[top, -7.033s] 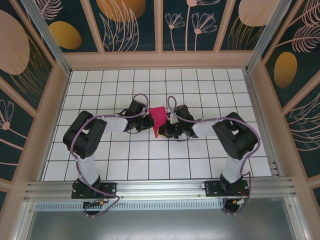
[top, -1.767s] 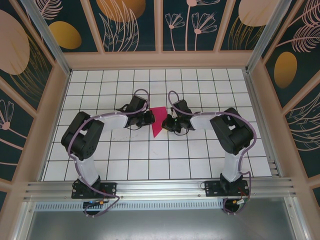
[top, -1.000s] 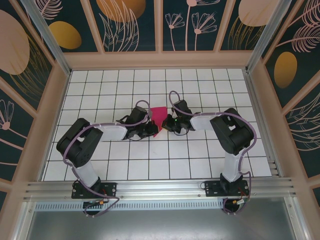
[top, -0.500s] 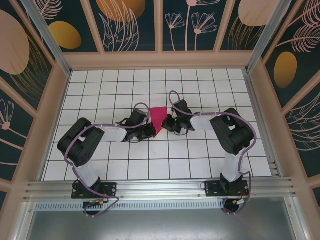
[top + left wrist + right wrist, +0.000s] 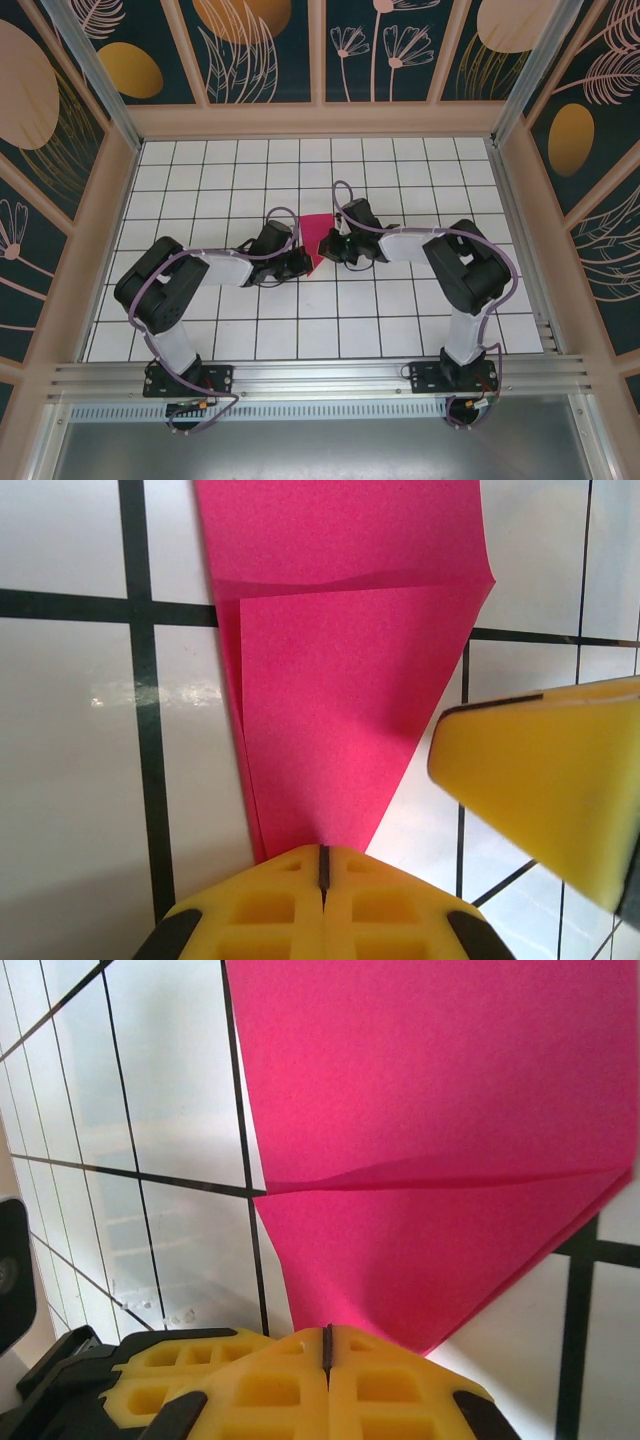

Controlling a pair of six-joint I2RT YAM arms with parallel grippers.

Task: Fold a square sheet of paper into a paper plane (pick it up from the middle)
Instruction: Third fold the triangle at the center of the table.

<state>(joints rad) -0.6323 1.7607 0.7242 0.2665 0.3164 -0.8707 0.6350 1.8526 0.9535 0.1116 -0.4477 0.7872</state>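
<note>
The square sheet of paper (image 5: 317,236) lies on the tiled floor as a creased magenta shape that narrows to a point toward the near side. My left gripper (image 5: 303,263) is shut, and its yellow tips (image 5: 322,864) rest on the narrow point of the paper (image 5: 340,680). The paper runs into the slit between them. My right gripper (image 5: 329,246) is shut too, with its tips (image 5: 327,1344) set at the narrow end of the sheet (image 5: 440,1130). One right finger (image 5: 545,780) shows in the left wrist view, just off the paper's edge.
The white tiled floor (image 5: 340,310) has black grid lines and is boxed in by low wooden walls (image 5: 320,120). Both arms reach in from the near rail (image 5: 320,378) and meet at the middle of the floor.
Over the last two seconds the left arm has shifted a little and its gripper has slid toward the paper's point. The right gripper has edged slightly toward the far side. The paper stays in place.
</note>
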